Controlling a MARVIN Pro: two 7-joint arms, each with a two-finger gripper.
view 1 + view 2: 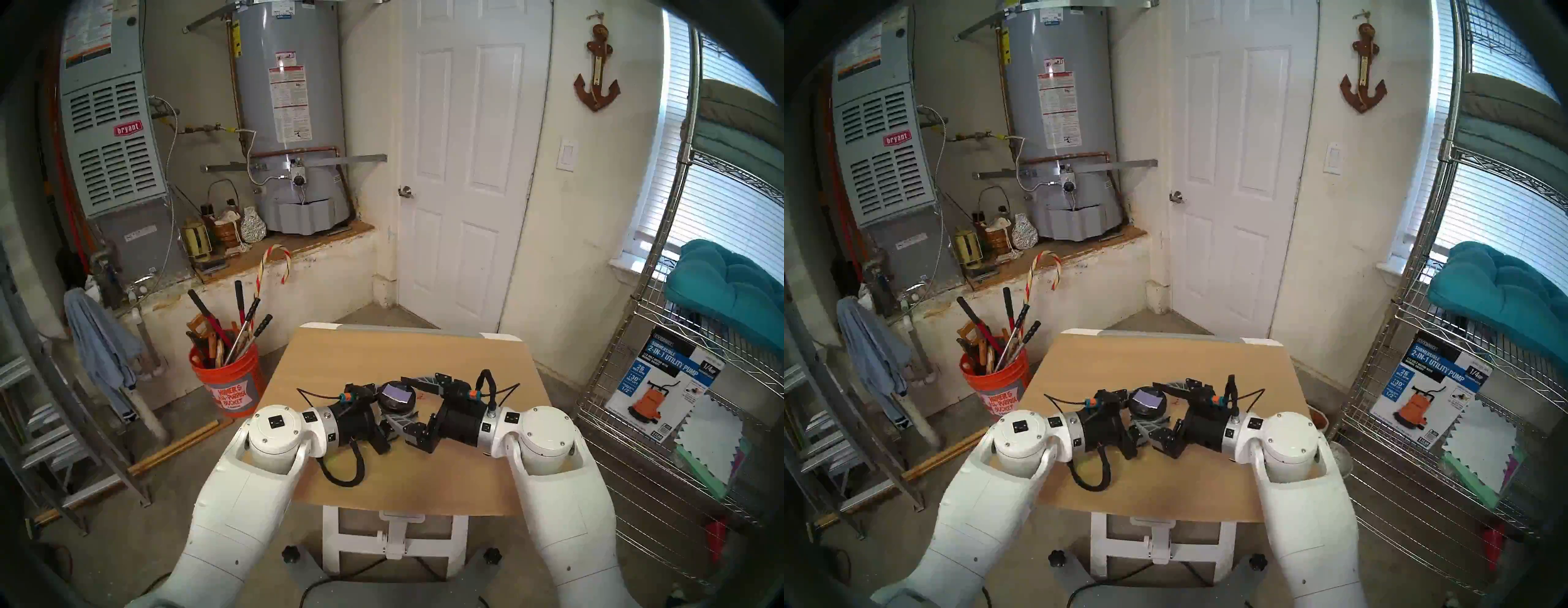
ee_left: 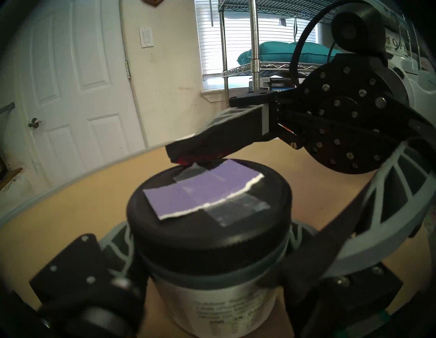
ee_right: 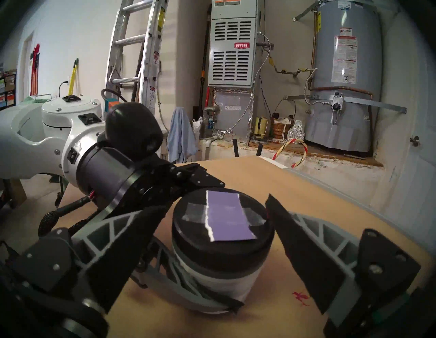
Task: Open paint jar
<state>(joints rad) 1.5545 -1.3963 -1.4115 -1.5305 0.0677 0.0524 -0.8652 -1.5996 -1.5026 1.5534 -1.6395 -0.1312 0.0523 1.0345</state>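
Near middle of wooden table (image 1: 445,475): paint jar (image 1: 397,403) upright, black lid (image 2: 207,212) on, purple paper swatch (image 3: 227,216) taped flat on top, white printed label (image 2: 219,309) round body. Left gripper (image 2: 208,262) clamped on jar body below lid, one finger each side, reaching in from left, roughly level; grey ribbed fingers (image 3: 188,280) wrapped along white wall, seen from right wrist view. Right gripper (image 3: 213,245) spread wide, coming from right, straddling lid at lid height; near finger beside lid edge, far finger (image 3: 304,247) just off it with sliver of gap; contact on near side too blurred to call. Far finger tip (image 2: 188,151) also seen from left wrist view, over far rim of lid, red mark on pad. Small red smear (image 3: 300,297) on table right of jar. Whether jar base rests on table or hangs just above: can't tell. Both white forearms meeting over table centre, wrists almost facing. Off table, left: orange bucket (image 1: 229,378) stuffed with long-handled tools, ladder (image 3: 134,61), blue rag (image 1: 102,344), furnace (image 1: 110,140), grey water heater (image 1: 292,114) on raised ledge. Far: white door (image 1: 466,161), anchor decoration (image 1: 597,80) on wall. Right: wire rack (image 1: 687,382) with teal cushion (image 1: 729,293) and pump box (image 1: 662,390).
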